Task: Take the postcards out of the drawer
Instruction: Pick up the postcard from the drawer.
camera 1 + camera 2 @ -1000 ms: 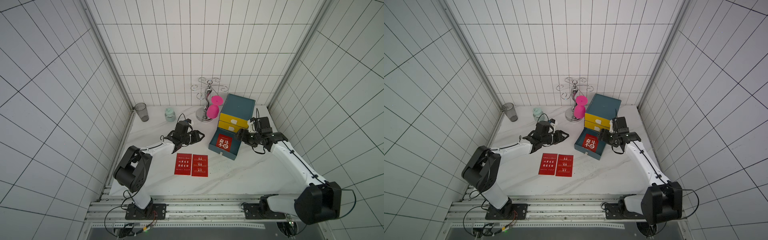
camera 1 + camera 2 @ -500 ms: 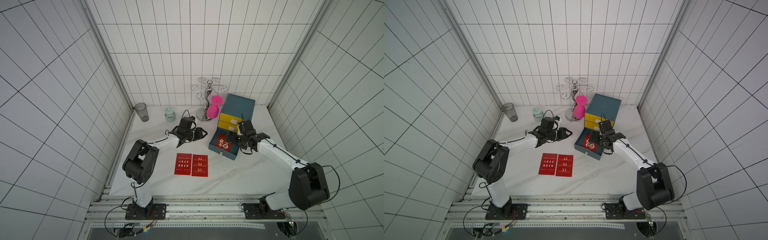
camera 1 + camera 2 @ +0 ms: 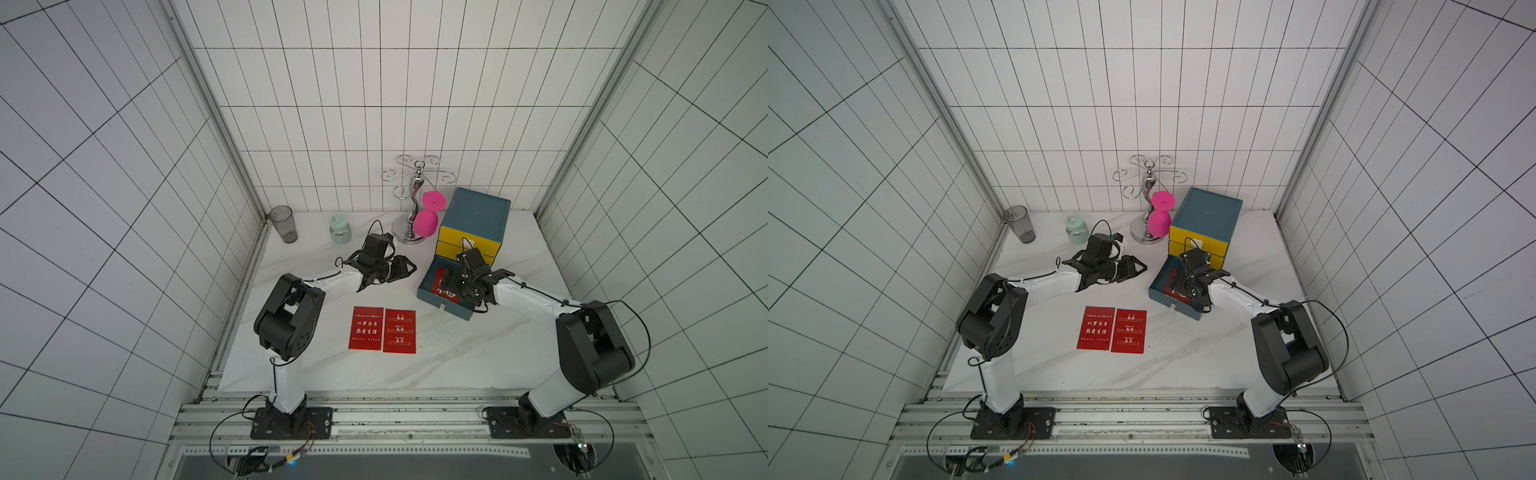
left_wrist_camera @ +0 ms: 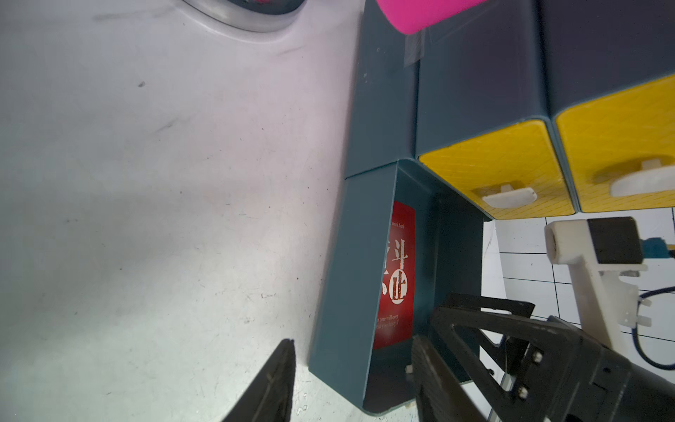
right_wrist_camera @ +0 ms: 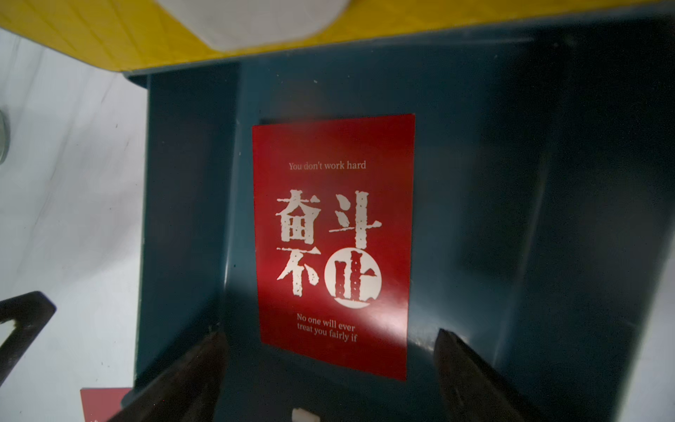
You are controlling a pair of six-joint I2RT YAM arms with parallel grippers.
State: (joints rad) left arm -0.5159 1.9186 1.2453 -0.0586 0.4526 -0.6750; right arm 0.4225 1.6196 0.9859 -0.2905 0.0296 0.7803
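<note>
Right end effector (image 5: 330, 332) spread above postcard (image 5: 334, 244) in drawer (image 5: 511, 219), long axis toward cabinet (image 3: 478, 212).

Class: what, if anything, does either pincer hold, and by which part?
Nothing is held. The right pincer is open above the postcard in the drawer, its jaws apart on either side of it. The left pincer is open and empty.

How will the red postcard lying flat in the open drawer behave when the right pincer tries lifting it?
Probably thin and light: the postcard lies flush on the drawer floor, so catching an edge may be hard. Its sheen suggests it could slide. Pinched by the right pincer, it would likely flex.
</note>
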